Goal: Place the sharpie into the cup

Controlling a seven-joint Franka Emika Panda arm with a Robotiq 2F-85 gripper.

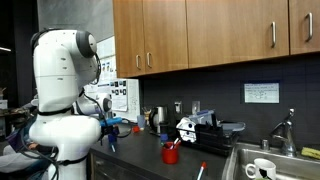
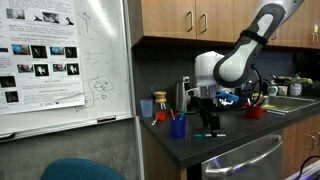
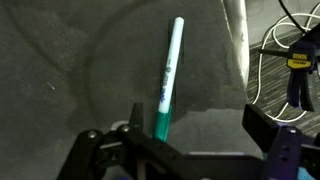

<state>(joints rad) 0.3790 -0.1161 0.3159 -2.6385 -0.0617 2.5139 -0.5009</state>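
The sharpie (image 3: 168,75), white-barrelled with a green end, lies on the dark countertop. In the wrist view it runs from the top middle down to my left finger. My gripper (image 3: 200,125) is open just above it, with the sharpie close to the left finger and the right finger well off to the side. In an exterior view the gripper (image 2: 207,118) points down over the sharpie (image 2: 211,135) near the counter's front edge. A blue cup (image 2: 178,127) holding pens stands beside it, and a red cup (image 2: 255,112) stands farther along the counter.
A whiteboard (image 2: 60,60) stands next to the counter. A sink (image 1: 262,165) holding a white mug, a tap, the red cup (image 1: 171,154) and a red marker (image 1: 201,170) show in an exterior view. A cable and a yellow and black clamp (image 3: 297,62) lie at the wrist view's edge.
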